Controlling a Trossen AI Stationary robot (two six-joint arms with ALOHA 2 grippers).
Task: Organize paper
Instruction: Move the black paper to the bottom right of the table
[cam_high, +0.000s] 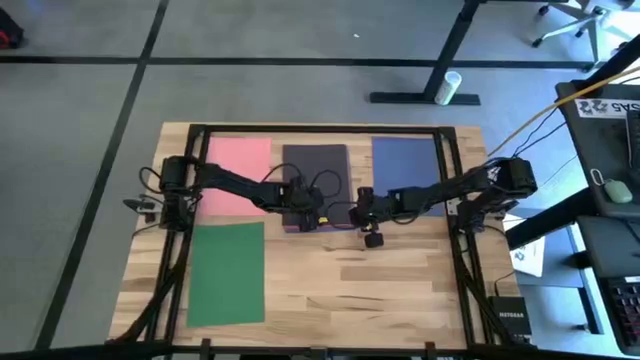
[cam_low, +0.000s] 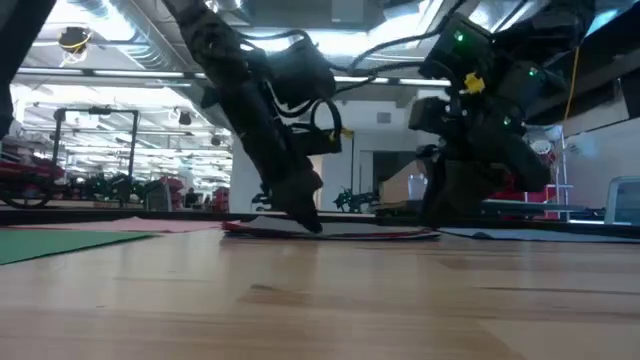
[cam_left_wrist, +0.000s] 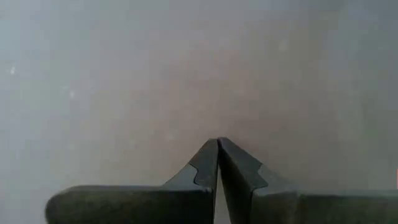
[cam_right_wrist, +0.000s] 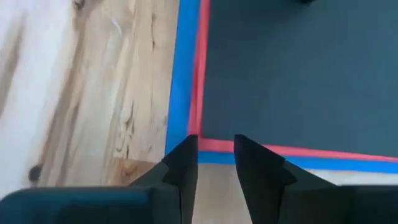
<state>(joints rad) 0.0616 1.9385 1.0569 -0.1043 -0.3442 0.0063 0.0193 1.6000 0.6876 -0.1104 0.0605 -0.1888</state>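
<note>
On the wooden counter (cam_high: 340, 280) a pink sheet (cam_high: 238, 175), a navy sheet (cam_high: 405, 170) and a green sheet (cam_high: 227, 272) were laid apart. In the middle a dark grey sheet (cam_high: 316, 170) was stacked over red and blue sheets, whose edges were seen at its border (cam_right_wrist: 198, 74). The left tool (cam_high: 300, 212) was pressed onto the stack's near edge, its fingers (cam_left_wrist: 208, 168) closed together. The right tool (cam_right_wrist: 214, 155) was held at the stack's corner, narrowly parted, gripping nothing. Beyond the counter, a white cup (cam_high: 452, 84) lay on the floor. The writing "NETGEAR" could be read on a black box.
</note>
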